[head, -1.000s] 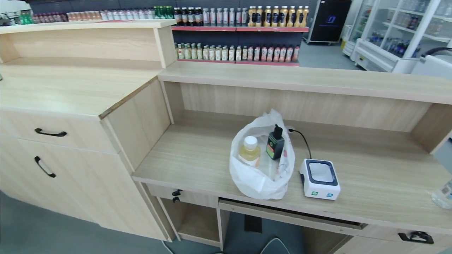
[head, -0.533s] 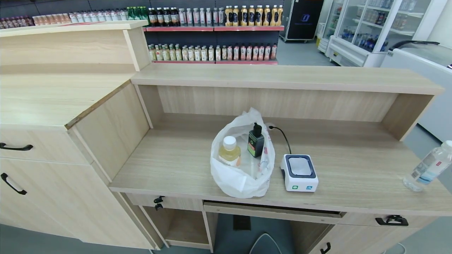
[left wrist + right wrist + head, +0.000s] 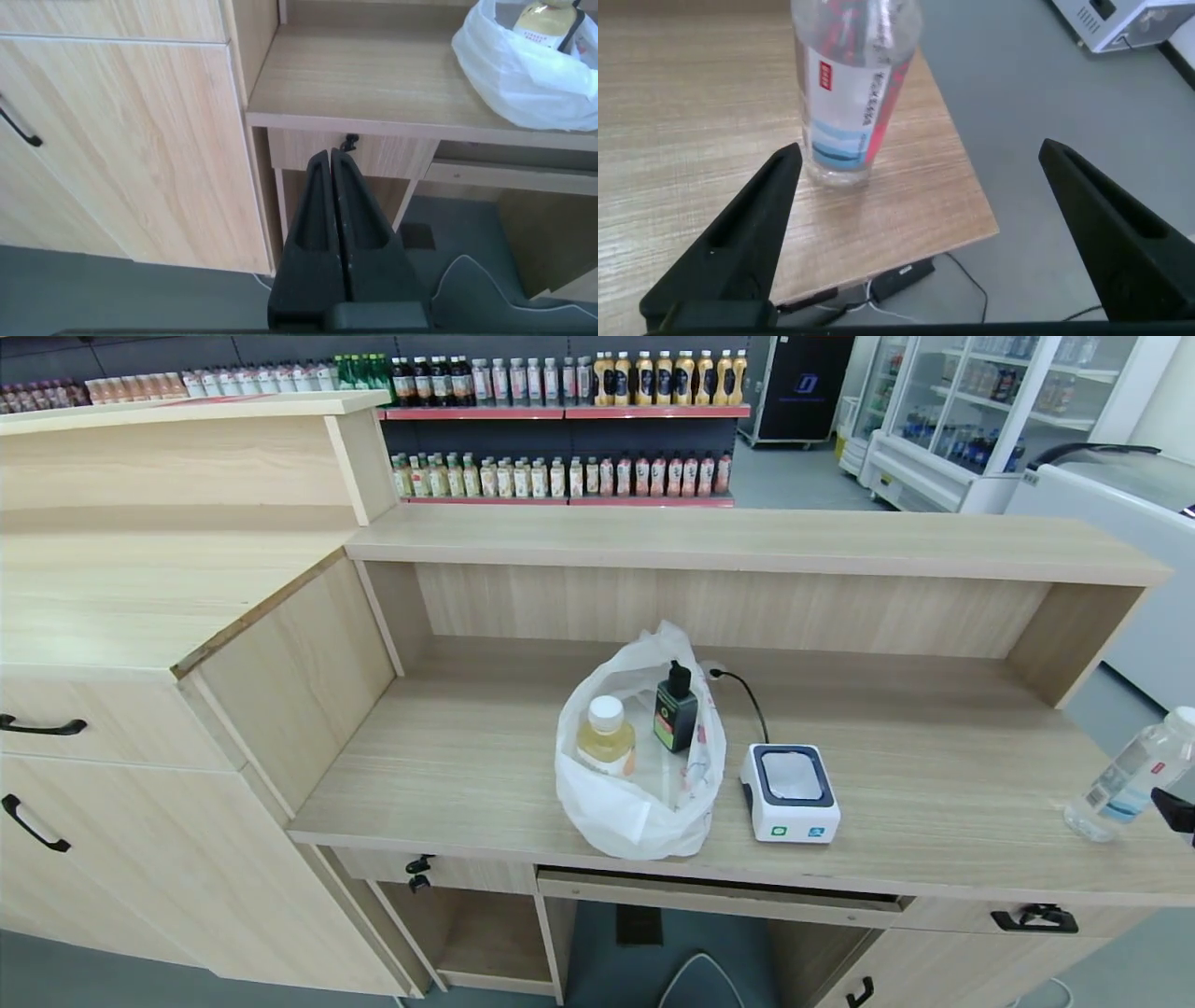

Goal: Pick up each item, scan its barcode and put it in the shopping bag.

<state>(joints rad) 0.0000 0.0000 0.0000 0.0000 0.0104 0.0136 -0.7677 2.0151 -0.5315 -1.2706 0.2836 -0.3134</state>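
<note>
A white shopping bag [image 3: 644, 793] stands open mid-counter, holding a yellow drink bottle [image 3: 606, 737] and a dark green bottle [image 3: 675, 711]. Just to its right sits the white barcode scanner [image 3: 791, 793] with its cable. A clear water bottle [image 3: 1134, 777] stands upright near the counter's far right corner. My right gripper [image 3: 920, 151] is open just short of the water bottle [image 3: 852, 93], which is not between its fingers; one of its fingers [image 3: 1174, 810] shows beside the bottle. My left gripper [image 3: 332, 159] is shut and empty, low in front of the counter, left of the bag [image 3: 533, 79].
The wooden counter [image 3: 934, 765] has a raised back shelf and a taller cabinet block [image 3: 187, 597] on the left. A drawer and pull-out tray run under the front edge. The water bottle stands close to the counter's right end [image 3: 971, 215], with floor beyond.
The head camera swung right early on, bringing the water bottle into view. Since then a finger of my right gripper has appeared at the right edge beside the bottle.
</note>
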